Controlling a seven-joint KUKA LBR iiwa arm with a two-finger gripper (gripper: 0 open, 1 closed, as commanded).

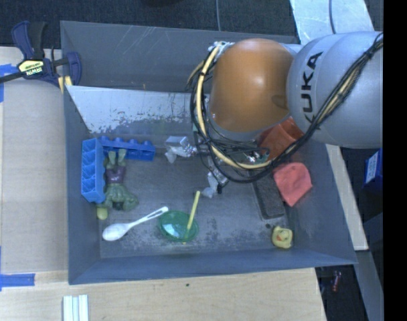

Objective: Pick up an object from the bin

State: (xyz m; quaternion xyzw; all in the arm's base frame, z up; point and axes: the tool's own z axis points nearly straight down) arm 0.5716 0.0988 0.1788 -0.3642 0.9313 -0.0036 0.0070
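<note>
My gripper hangs under the arm's orange cover, over the middle of the bin floor. Just below it a yellow-green stick slants down to a green round disc. The small grey metal piece up and to the left is the other finger of the gripper. To its right lies a dark flat rectangular pad. Nothing is seen held.
A blue ridged tray and a blue block stand at the left wall, with a green and purple toy figure beside them. A white spoon, a red soft lump, an orange-red block and a yellow duck also lie in the bin.
</note>
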